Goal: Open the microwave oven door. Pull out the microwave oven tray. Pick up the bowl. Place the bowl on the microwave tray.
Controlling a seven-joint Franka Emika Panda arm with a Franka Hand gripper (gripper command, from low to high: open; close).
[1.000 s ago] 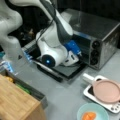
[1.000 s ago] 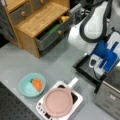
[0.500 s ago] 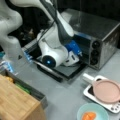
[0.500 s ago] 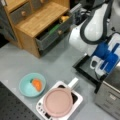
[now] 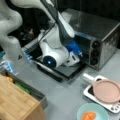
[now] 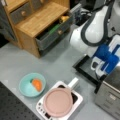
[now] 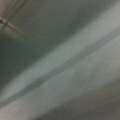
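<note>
In a front view the wooden cabinet (image 5: 17, 100) fills the lower left, its open drawer (image 5: 30, 90) jutting toward the middle. Bare grey desk (image 5: 65, 97) lies between the drawer's edge and the microwave oven door (image 5: 62, 71), which hangs folded down flat at mid-frame, its front lip near the desk. The white arm (image 5: 53, 53) bends low over the door, and the end effector (image 5: 75, 53), with its blue parts, sits at the mouth of the microwave oven (image 5: 100, 40) toward the right; whether its fingers are apart or closed, and whether they grip anything, cannot be told. The microwave oven tray cannot be made out. At lower right the bowl (image 5: 92, 115) with its orange lump rests on the desk, just beside the white slab (image 5: 100, 96) carrying the pink plate (image 5: 107, 91).

In a front view the bowl (image 6: 32, 85) sits at lower left, well apart from the end effector (image 6: 103, 62) at the right edge, with open desk (image 6: 57, 65) between. The wrist view shows only blurred grey bands.
</note>
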